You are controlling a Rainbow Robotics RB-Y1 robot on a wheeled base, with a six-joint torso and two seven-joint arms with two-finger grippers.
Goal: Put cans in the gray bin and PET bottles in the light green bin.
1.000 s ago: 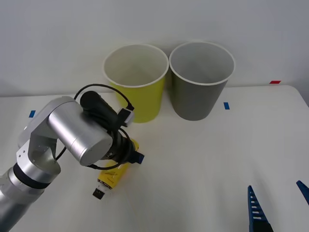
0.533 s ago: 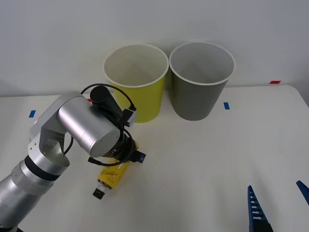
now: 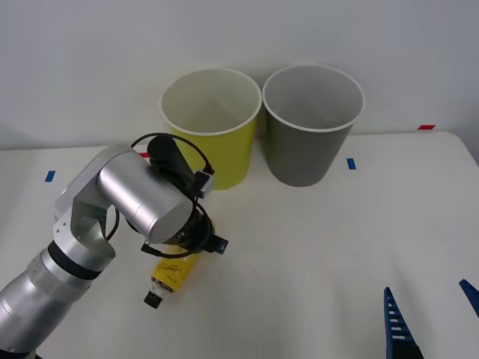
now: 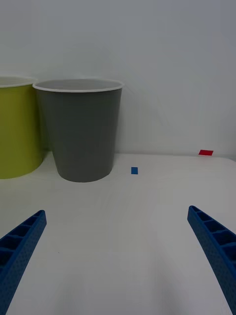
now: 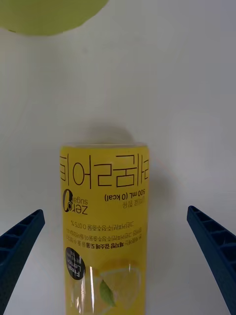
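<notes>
Bottle [image 3: 174, 274] sorting is only at its opening: we see the yellow-labelled bottle lying on its side on the table [image 3: 314, 247], cap toward the robot, and neither bin has anything in it that we can make out. Our left pincer [image 5: 118, 256] hangs just above it, spread wide, one blue finger on each side of the label and neither one touching. We judge the grasp not yet made, so closing, lifting and carrying are all left to do. Our right pincer [image 4: 118, 256] waits wide apart and empty, well above the table's near right part.

Beyond the bottle the green bin [image 3: 211, 127] stands upright near the left arm, and the gray bin [image 3: 311, 123] is just beside it, their rims almost touching. We see no cans on the table.

White and matte, the table carries a few small blue tape marks [image 3: 350, 163] and a red one [image 3: 426, 127] at its far edge. A plain pale wall [image 3: 90, 60] closes the room behind.
</notes>
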